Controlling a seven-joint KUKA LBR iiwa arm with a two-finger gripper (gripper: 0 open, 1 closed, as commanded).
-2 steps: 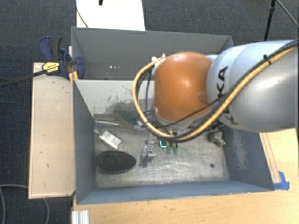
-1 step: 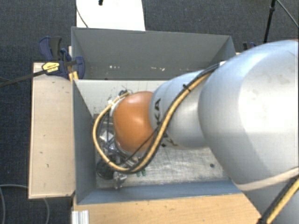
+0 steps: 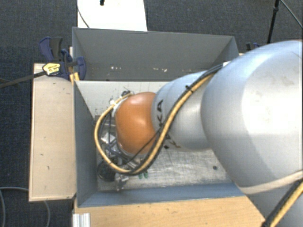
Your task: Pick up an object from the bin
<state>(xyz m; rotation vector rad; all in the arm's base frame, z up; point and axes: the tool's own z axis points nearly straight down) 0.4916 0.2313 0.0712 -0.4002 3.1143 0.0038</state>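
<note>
My gripper (image 3: pixel 108 140) is low in the left part of the bin; some of its shiny metal body shows beside the orange cover. Just below it, in the bin's near left corner, lies a small dark rounded thing (image 3: pixel 105 173). A tiny green piece (image 3: pixel 142 175) rests on the bin floor a little to the right of that, close to the near wall. What lies directly under the gripper is hidden.
The thick silver arm comes in from the right and covers part of the bin's floor. Its orange cover and a looped yellow cable hang over the left half. A strip of speckled grey floor shows along the near wall.
</note>
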